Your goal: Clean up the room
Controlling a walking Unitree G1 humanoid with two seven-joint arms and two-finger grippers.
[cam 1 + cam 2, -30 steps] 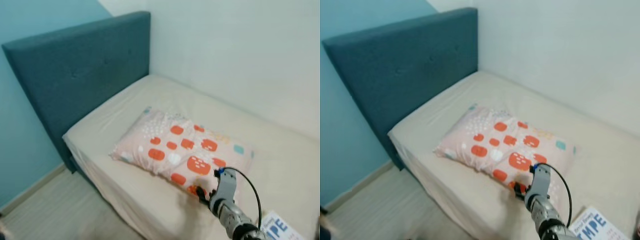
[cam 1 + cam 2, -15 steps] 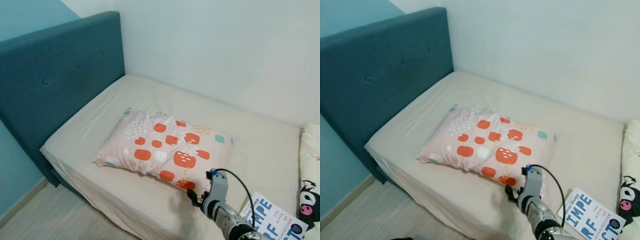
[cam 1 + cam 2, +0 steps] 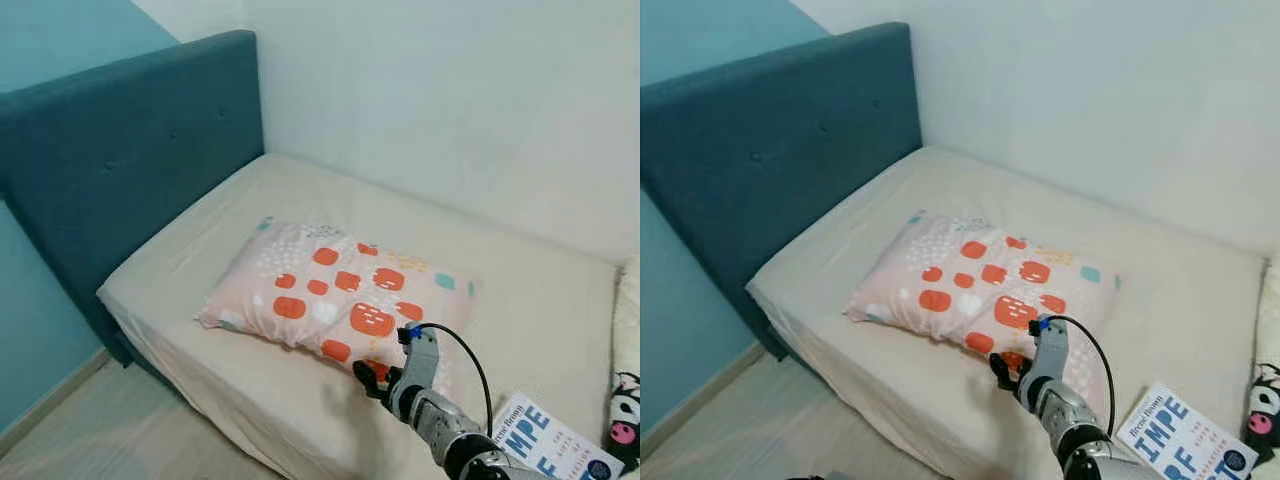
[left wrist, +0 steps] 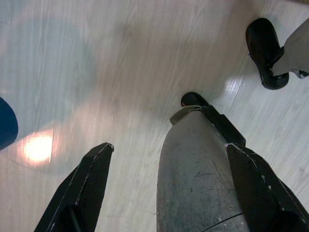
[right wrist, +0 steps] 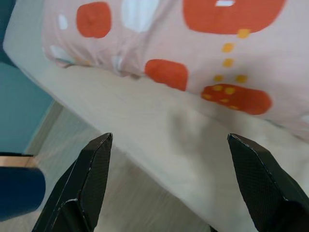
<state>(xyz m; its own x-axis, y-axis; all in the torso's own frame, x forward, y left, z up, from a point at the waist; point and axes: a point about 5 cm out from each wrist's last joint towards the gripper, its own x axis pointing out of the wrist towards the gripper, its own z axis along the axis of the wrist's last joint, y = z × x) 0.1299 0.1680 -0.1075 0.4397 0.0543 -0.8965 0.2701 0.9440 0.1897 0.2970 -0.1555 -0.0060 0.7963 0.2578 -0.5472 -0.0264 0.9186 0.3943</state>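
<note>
Over the near edge of the bed [image 3: 300,190], my right gripper [image 5: 169,193] hovers with its two fingers spread wide and nothing between them, just beside the near long side of the pillow [image 3: 340,295]. My left gripper [image 4: 166,193] hangs idle, fingers apart, above the pale floor [image 4: 96,58]. If I close now I judge I would pinch sheet instead of pillow, since the fingers sit over bare mattress, and dragging the cover would rumple the bed I mean to tidy. A book [image 3: 545,440] lies well in on the mattress towards the foot, close to my forearm, and a careless swing could knock it. The pillow lies flat, skewed across the middle of the bed, well apart from the blue headboard [image 3: 130,160]; it is pale pink with orange blocks and small teal patches, soft and slightly puffed
</note>
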